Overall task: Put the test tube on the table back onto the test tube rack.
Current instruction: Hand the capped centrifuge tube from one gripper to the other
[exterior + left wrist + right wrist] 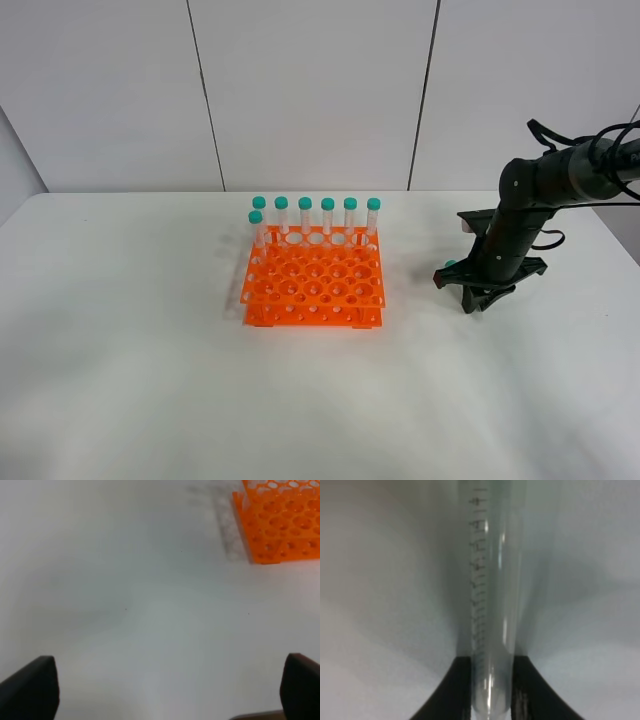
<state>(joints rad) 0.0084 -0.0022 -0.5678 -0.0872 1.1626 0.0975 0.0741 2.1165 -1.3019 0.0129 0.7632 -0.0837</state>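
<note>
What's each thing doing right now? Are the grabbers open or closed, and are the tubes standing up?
Bright orange plastic test tube rack: sitting level, most holes empty.
Seven clear teal-capped tubes: standing upright in the rack, caps on.
Right gripper: shut on the slim clear plastic test tube.
That test tube: held between the fingers, not in the rack.
Left gripper: open, empty.

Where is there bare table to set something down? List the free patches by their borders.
Free: the wide table left of the test tube rack; the strip between rack and near edge; the narrower gap between rack and right claw. Crowded: the rack's back row of capped tubes, and around the right claw, which grips the test tube.
</note>
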